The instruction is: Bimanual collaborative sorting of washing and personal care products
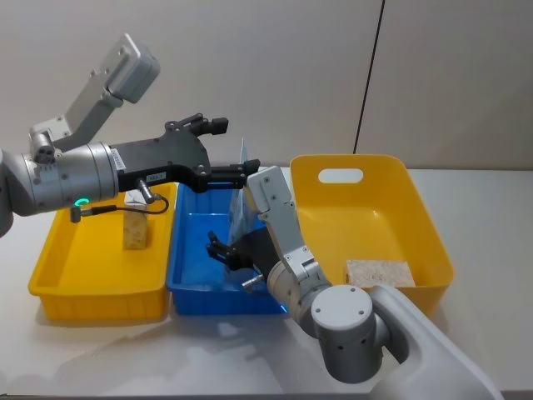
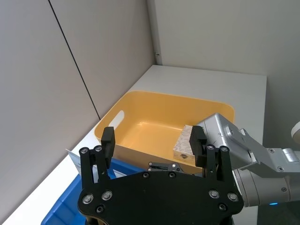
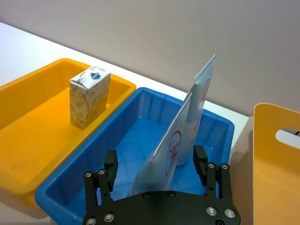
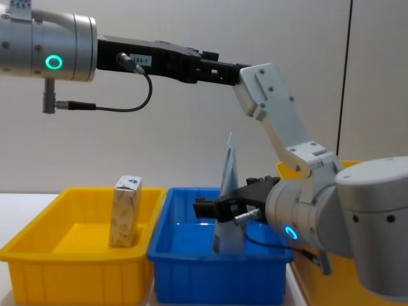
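Fingers of the right hand [image 3: 157, 171] stand spread around the upright light blue tapered tube [image 3: 180, 136] in the blue plastic bin [image 1: 193, 287], seemingly not touching. Left hand [image 1: 229, 148] hovers above, spread, empty. Marbled grey-white rectangular box [image 4: 124, 211] stands in the left yellow bin [image 4: 38, 245].

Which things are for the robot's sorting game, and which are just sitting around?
For the sorting:
- marbled box standing in the left yellow bin
- light blue tube standing in the blue bin
- marbled box lying flat in the right yellow bin
- right hand, open around the tube
- left hand, open, high above

Just there:
- white table
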Controlling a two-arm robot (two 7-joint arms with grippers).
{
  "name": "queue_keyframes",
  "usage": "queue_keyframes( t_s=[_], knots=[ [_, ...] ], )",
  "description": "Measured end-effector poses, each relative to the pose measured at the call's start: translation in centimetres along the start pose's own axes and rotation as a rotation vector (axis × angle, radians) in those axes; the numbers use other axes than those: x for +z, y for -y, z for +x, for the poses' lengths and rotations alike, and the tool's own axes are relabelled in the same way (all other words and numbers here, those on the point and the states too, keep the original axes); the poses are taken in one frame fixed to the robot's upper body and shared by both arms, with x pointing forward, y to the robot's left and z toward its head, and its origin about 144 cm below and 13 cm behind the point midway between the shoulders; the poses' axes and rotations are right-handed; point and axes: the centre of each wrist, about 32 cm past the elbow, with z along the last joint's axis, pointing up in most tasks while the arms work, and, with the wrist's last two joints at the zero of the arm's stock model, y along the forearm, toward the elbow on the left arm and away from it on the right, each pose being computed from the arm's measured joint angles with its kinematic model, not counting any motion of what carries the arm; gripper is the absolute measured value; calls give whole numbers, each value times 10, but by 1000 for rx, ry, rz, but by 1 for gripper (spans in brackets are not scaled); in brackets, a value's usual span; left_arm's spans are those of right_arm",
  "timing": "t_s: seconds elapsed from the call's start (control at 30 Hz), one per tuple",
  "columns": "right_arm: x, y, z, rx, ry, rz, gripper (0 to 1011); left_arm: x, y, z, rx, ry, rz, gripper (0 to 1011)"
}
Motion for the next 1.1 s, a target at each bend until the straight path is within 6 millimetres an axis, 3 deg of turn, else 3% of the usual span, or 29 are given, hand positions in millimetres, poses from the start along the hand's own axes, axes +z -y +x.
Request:
queue_keyframes(
  t_s=[0.23,0.33,0.57,0.6,0.83,1.1],
  knots=[
    [-1,-2,-2,-15,3,-4,905,0,0,0,0,0,-1,998],
    [-1,-3,-3,-19,3,-4,780,0,0,0,0,0,-1,999],
    [-1,-4,-5,-25,4,-5,612,0,0,0,-1,0,-1,998],
    [-1,-5,-5,-26,4,-5,542,0,0,0,-1,0,-1,999],
    [-1,-5,-6,-30,6,-7,303,0,1,-1,-5,0,-4,999],
    [0,-5,-7,-32,6,-6,184,0,1,-1,-7,0,-5,998]
  ],
)
